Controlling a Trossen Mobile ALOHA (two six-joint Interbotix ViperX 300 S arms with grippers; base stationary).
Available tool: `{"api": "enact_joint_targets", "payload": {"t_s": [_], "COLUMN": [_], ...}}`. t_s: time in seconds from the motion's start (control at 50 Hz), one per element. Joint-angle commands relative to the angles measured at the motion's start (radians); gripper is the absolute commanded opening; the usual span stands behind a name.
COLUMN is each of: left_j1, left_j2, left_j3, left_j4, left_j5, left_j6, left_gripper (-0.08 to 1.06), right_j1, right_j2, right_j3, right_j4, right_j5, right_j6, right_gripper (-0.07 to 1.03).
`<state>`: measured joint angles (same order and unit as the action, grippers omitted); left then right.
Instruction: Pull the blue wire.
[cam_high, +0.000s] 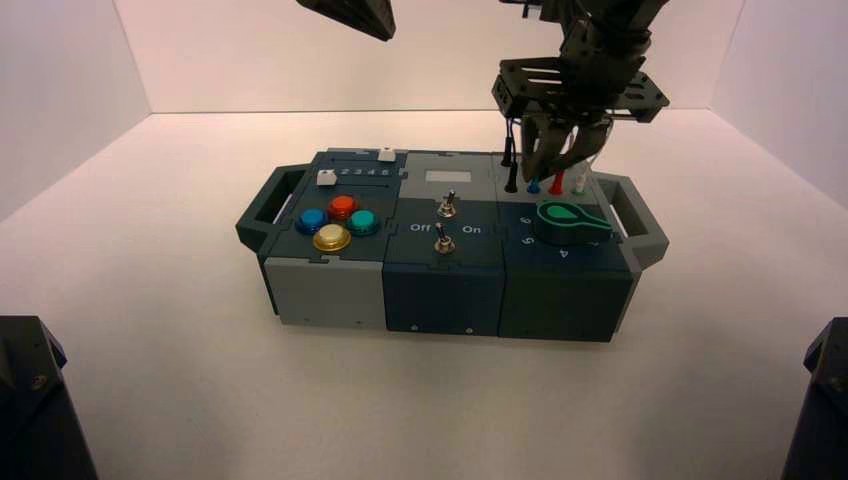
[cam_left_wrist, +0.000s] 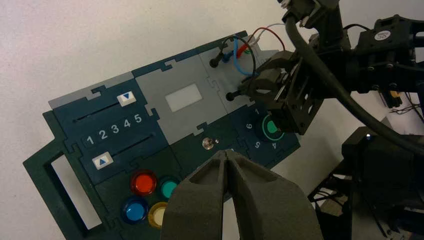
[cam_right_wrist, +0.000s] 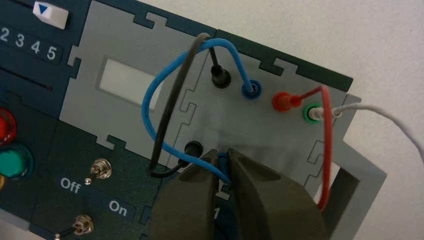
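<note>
Blue wire (cam_right_wrist: 150, 107): thin light-blue lead, looped in wide arc over grey panel, centre of right wrist frame. One end plugged upright in socket, upper middle of frame, dark-blue plug beside black plug. Other end runs down to lower centre, pinched between gripper (cam_right_wrist: 226, 159) fingers. Crosses black wire near loop top.

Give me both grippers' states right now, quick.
Left gripper: shut, holding nothing, raised above the box.
Right gripper: shut on the near plug of the blue wire, at the box's wire panel.
</note>
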<state>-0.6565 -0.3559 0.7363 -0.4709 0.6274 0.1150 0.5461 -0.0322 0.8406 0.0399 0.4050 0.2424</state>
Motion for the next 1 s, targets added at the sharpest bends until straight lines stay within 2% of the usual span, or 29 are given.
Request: {"api": "enact_joint_targets", "payload": {"t_s": [0.02,0.26,0.5,0.68,0.78,0.9,1.0], "left_j1": [-0.003,-0.003,-0.002,-0.002,-0.002,-0.002,-0.002], "left_j2": [-0.008,-0.008,-0.008,-0.006,-0.006,-0.008,-0.006], "left_j3": [-0.029,-0.025,-0.029,-0.031,-0.032,-0.032,-0.032], "left_j4": [-0.002,-0.002,-0.002,-0.002,0.000,0.002,0.003], "left_j5": [-0.008,-0.006,-0.008,-0.009,-0.011,-0.011,-0.011], "left_j6": [0.002,0.002,0.002,0.002,0.002,0.002,0.002], "left_gripper": [-0.03,-0.03,-0.03,-0.03,-0.03,-0.03,-0.03], "right_j1": [0.003,0.008,0.029,0.054,0.074,0.094,0.095], "right_j2": [-0.006,-0.049,-0.109,-0.141,-0.163,-0.202,-0.241], "right_j3": [-0.026,-0.069,-0.094,-0.091,-0.080,-0.061,-0.038], "right_j4": [-0.017,-0.026,-0.014,0.044,0.069,0.086,0.087], "right_j5": [0.018,0.106,0.183,0.256,0.267,0.278,0.293], "right_j6": [-0.002,-0.009,-0.014,-0.029,-0.037,-0.037,-0.038], "right_gripper": [-0.02,-0.03,-0.03,-0.02,-0.02,0.06,0.22]}}
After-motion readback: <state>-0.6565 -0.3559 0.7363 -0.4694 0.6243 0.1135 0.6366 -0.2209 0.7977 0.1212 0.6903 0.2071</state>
